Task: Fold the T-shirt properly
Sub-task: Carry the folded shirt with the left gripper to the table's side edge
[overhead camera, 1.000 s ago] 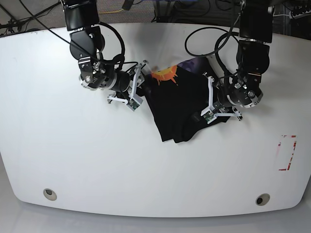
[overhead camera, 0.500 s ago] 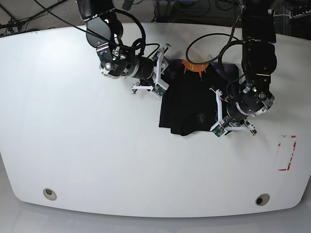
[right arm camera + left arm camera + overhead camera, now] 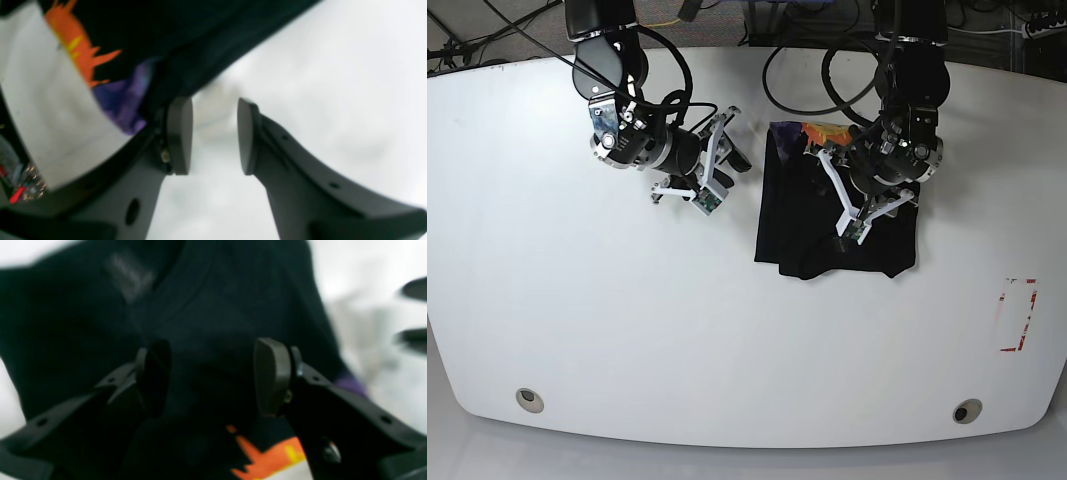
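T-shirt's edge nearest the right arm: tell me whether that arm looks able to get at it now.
Probably yes. The right gripper sits just beside the T-shirt, jaws apart and empty, with only bare table between. The left gripper is over the middle of the cloth, not that edge.

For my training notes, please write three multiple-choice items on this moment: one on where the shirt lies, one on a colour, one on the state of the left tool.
1. Where does the shirt lie on the table?
A. near the front edge
B. in the far half, right of the middle
C. at the left end

2. What colour is the shirt's cloth?
A. black
B. white
C. red

3. How are the jaws of the left tool?
A. shut on the shirt
B. apart, above the shirt
C. out of view

Answers: 1 B, the base view shows it there; 2 A, dark in every view; 3 B, its wrist view shows a gap over the cloth.
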Tool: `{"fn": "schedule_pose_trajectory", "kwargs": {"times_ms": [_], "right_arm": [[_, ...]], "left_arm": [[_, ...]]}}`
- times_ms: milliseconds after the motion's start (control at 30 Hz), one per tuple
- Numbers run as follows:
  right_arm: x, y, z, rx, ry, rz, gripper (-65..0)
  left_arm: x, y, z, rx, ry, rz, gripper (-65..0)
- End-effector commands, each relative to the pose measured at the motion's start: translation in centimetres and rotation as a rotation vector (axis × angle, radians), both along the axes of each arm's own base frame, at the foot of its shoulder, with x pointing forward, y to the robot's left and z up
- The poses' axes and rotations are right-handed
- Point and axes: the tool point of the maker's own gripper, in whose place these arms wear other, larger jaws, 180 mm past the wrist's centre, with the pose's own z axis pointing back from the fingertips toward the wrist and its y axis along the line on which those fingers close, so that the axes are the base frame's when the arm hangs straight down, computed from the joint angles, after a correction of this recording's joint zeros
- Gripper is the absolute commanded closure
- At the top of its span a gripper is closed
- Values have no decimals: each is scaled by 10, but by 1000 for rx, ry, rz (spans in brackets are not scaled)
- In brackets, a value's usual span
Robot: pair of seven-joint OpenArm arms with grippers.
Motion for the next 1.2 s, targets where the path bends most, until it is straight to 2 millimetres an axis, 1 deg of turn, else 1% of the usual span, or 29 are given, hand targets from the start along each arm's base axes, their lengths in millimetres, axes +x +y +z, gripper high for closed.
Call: {"fn": "schedule_pose_trajectory", "kwargs": {"times_ms": [0,100,133,200,233,300,333,367,400,433,467,500,533,633,667,700,733,833,900,967,1033,1133,1167], "right_arm": [[8,-6,18,17,-62,-4,-209],[9,-13,20,6,-72,-5,-209],[10,-14,23,4,-85,-3,-209],[11,-13,29,4,-103,1,-209],[11,-13,32,3,-112,3,-209],[11,-15,32,-15,-110,5,-209],[10,-18,34,-29,-115,10,-209],[11,-21,37,-45,-127,16,-209],[10,-24,38,-56,-134,20,-209],[7,-26,39,-65,-136,25,-209],[4,-28,40,-73,-139,30,-209],[3,-29,41,-76,-143,33,-209],[3,-29,43,-77,-148,32,-209],[2,-33,44,-93,-157,38,-209],[1,-34,43,-95,-153,39,-209],[0,-34,43,-96,-152,40,-209],[-1,-35,44,-97,-155,42,-209],[-8,-37,38,-100,-135,38,-209],[-6,-44,39,-100,-135,13,-209],[-6,-49,38,-101,-132,-11,-209],[-8,-50,37,-101,-125,-13,-209],[-7,-48,39,-87,-137,-13,-209],[-5,-47,42,-73,-149,-15,-209]], "left_arm": [[-8,-3,-15,-11,35,16,-371],[-16,-1,-37,-15,92,33,-372],[-19,6,-44,-7,114,46,-372],[-21,29,-49,28,133,72,-372],[-21,49,-50,56,137,96,-372],[-21,75,-49,91,136,121,-372],[-22,86,-48,105,136,120,-372],[-22,102,-45,126,132,123,-372],[-25,113,-44,146,137,119,-371],[-31,134,-44,180,157,124,-371],[-36,160,-39,217,167,140,-371],[-39,178,-35,239,169,156,-371],[-40,190,-31,256,166,165,-371],[-47,243,-14,331,162,207,-371],[-49,256,-10,350,164,219,-371],[-52,273,-3,379,169,228,-371],[-55,282,0,396,173,231,-371],[-72,330,17,458,190,284,-371],[-76,347,26,471,180,311,-371],[-74,358,35,485,158,313,-371],[-71,362,42,500,139,299,-371],[-68,363,46,502,126,296,-368],[-62,362,51,506,105,295,-368]]}}
